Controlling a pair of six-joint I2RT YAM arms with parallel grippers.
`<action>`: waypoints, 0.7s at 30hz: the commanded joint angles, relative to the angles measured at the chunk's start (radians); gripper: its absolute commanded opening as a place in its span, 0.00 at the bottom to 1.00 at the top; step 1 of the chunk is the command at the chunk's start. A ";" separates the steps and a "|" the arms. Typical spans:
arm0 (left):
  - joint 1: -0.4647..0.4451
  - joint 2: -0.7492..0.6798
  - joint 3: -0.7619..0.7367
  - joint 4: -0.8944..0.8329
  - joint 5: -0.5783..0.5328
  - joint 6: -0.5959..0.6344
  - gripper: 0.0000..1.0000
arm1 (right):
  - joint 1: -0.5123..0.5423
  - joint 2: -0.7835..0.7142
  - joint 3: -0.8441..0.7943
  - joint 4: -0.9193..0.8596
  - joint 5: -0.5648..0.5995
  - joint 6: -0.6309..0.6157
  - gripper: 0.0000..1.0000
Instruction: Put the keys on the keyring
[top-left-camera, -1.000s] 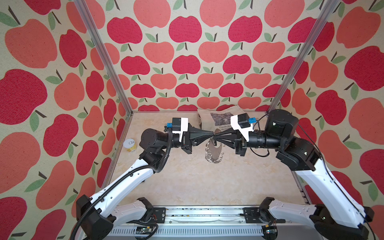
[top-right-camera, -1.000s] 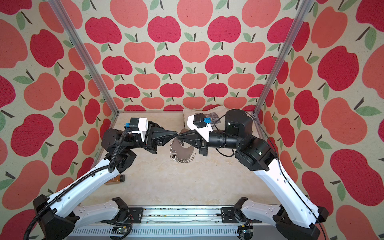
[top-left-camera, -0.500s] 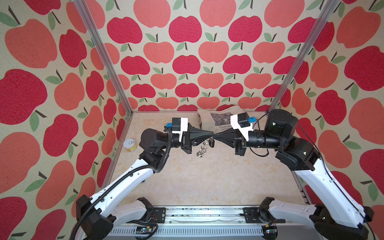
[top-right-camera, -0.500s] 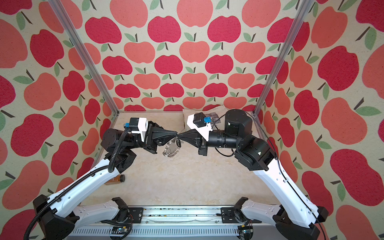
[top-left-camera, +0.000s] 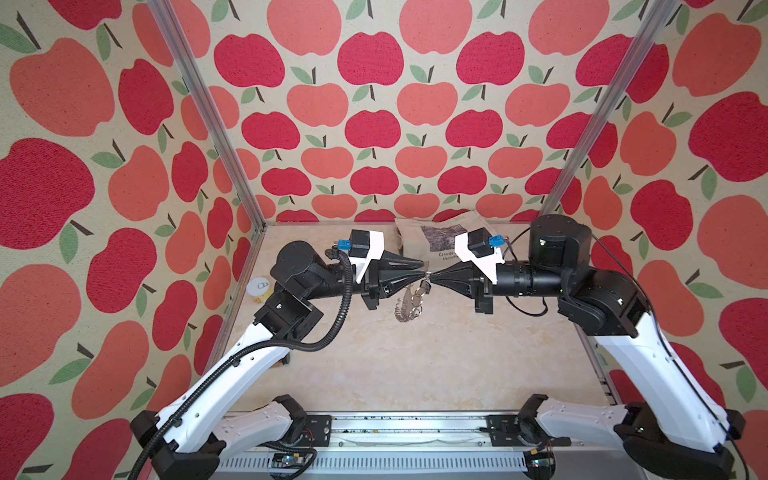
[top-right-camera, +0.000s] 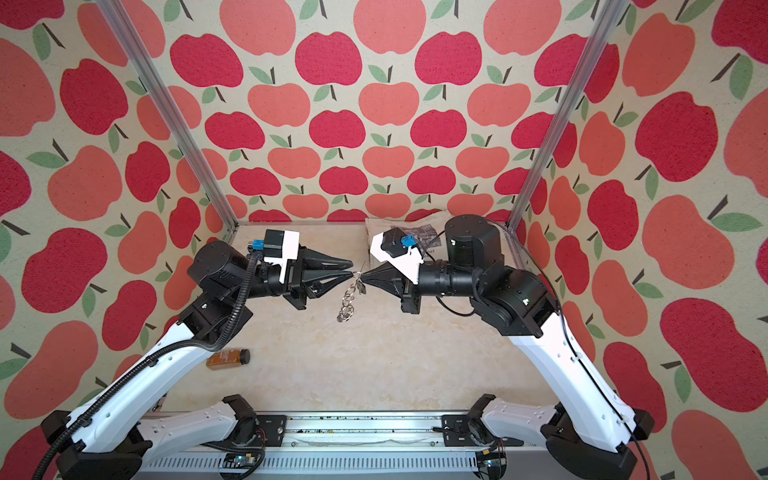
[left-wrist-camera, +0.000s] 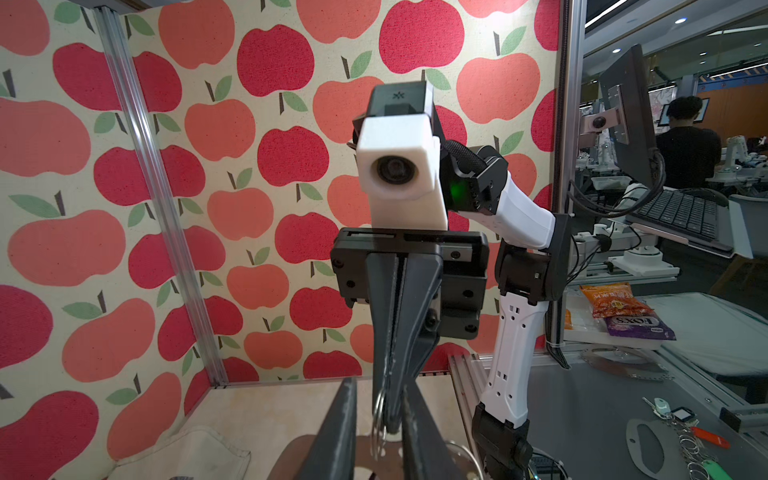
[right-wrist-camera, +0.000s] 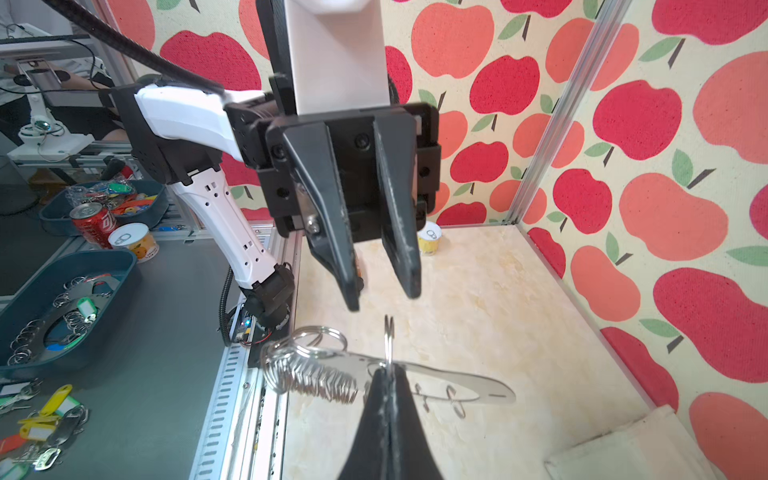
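The keyring (right-wrist-camera: 449, 380), a flat crescent plate fringed with silver rings (right-wrist-camera: 309, 376), hangs in mid-air over the floor in both top views (top-left-camera: 409, 305) (top-right-camera: 346, 307). My right gripper (right-wrist-camera: 386, 370) is shut on one ring (right-wrist-camera: 389, 338) at the plate's edge. My left gripper (right-wrist-camera: 382, 301) faces it tip to tip with its jaws apart and nothing held between them. In the left wrist view that gripper (left-wrist-camera: 380, 419) straddles the right fingertips (left-wrist-camera: 392, 386) and the ring (left-wrist-camera: 377, 419). Both tips meet at mid-cell (top-left-camera: 424, 268) (top-left-camera: 432, 276). A dark-headed key hangs at the right fingertips.
A yellow pull-tab can (top-left-camera: 258, 286) stands by the left wall. A brown bottle (top-right-camera: 228, 358) lies near the left arm. A printed cloth bag (top-left-camera: 436, 239) lies against the back wall. Outside the cell, trays (right-wrist-camera: 62, 316) hold more ring plates and tagged keys.
My left jaws have parted and let go of the ring. The keyring has swung and turned, and hangs from the right gripper alone. The arms have hardly moved.
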 joint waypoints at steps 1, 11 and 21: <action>-0.006 -0.030 0.084 -0.384 -0.040 0.162 0.24 | -0.001 0.029 0.070 -0.178 0.023 -0.059 0.00; -0.029 0.024 0.205 -0.676 -0.058 0.336 0.27 | 0.007 0.112 0.163 -0.308 -0.019 -0.081 0.00; -0.035 0.080 0.236 -0.661 -0.013 0.370 0.29 | 0.038 0.151 0.184 -0.329 -0.038 -0.093 0.00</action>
